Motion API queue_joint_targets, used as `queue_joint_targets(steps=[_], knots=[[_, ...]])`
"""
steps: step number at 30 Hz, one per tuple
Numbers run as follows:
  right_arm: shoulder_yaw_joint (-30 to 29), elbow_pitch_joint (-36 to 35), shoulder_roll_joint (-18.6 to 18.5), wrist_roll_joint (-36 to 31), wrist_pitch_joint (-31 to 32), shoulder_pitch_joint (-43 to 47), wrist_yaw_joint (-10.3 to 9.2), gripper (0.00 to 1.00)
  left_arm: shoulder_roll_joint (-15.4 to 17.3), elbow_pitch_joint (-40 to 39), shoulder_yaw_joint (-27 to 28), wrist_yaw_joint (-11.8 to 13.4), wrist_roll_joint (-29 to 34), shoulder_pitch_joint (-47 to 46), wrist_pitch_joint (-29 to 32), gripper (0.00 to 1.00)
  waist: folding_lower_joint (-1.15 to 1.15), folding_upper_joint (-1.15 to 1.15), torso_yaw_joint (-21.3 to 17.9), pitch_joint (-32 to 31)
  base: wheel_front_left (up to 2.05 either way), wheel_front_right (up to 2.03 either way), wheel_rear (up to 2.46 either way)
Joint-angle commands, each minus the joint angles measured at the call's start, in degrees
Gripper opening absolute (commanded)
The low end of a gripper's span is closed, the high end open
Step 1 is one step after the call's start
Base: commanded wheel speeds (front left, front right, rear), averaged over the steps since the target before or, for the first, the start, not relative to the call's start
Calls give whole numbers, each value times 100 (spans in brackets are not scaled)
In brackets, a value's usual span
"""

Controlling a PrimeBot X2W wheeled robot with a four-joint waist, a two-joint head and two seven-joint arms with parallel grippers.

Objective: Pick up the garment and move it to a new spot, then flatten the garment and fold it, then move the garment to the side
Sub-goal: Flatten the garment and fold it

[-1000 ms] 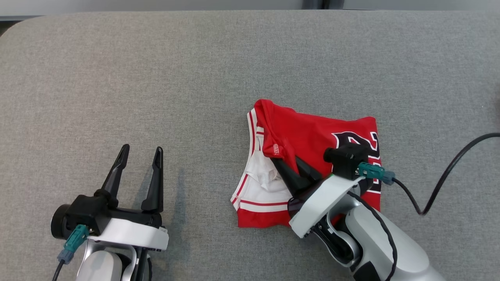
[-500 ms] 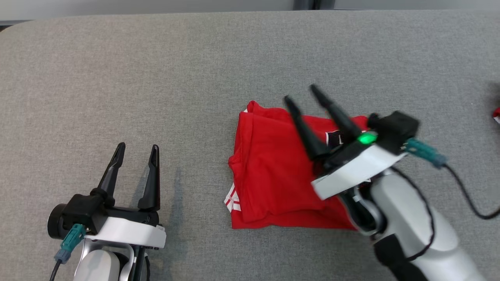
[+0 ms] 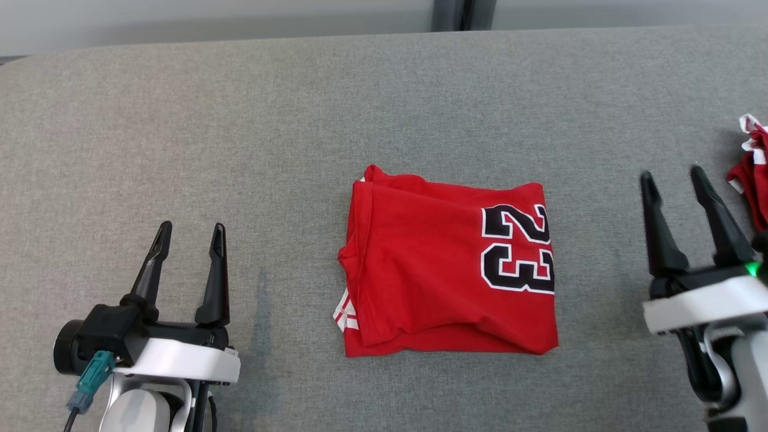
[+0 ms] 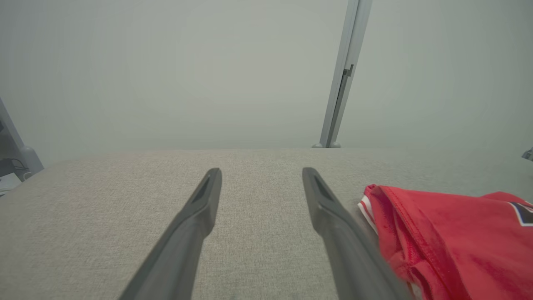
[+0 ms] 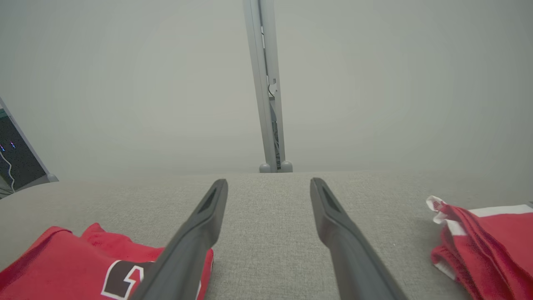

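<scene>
At the lower left of the head view, the left gripper point(image 3: 191, 227): two long, dark, tapering fingers point(image 3: 214, 270), parted with a clear gap, holding nothing, tips pointing up over bare cloth. Behind them, a black block, a white housing and a teal plug point(image 3: 91, 379). At the far right edge, the right gripper point(image 3: 671, 173): the same matte, pointed fingers, likewise spread and empty, with a small green light point(image 3: 750, 268) on its white housing.

Between the two, well apart from both, the garment point(image 3: 447, 270): a red jersey folded into a rough rectangle, lying flat near the middle of the grey surface point(image 3: 240, 120). On its right half, a black "23" outlined in white, turned sideways. White stripes peeking out at the lower left corner. Soft creases along the left edge and bottom hem.

Just beyond the right gripper, at the picture's edge, a second red-and-white cloth point(image 3: 753, 174), bunched up.

Added by the left wrist view: the jersey's rumpled, layered left edge seen low and side-on, to the right of the fingers; beyond the surface, a pale wall point(image 4: 166, 62) and a slim grey upright post point(image 4: 343, 75).

Added by the right wrist view: a jersey corner with part of a numeral at lower left, the bunched cloth's loose folds and white trim at lower right.

Surface throughout: coarse woven grey fabric, softly padded, rounded at the far corner.
</scene>
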Motion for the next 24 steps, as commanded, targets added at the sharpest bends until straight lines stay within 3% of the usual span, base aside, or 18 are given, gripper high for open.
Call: queue_joint_targets(steps=[1,8,24], knots=[[-229,-117,-18,-115,71,239,2,100,52,-43,44,19,30,81,-6,100,0,0,-32,-58,0,0,0],[-688,-513,132,-352,313,846,1,100,98,-83,68,48,41,238,6,100,0,0,-83,-276,0,0,0],[-966,-902,364,-531,693,1877,1,100,249,-250,-39,163,53,1008,332,100,0,0,-74,-1282,0,0,0]])
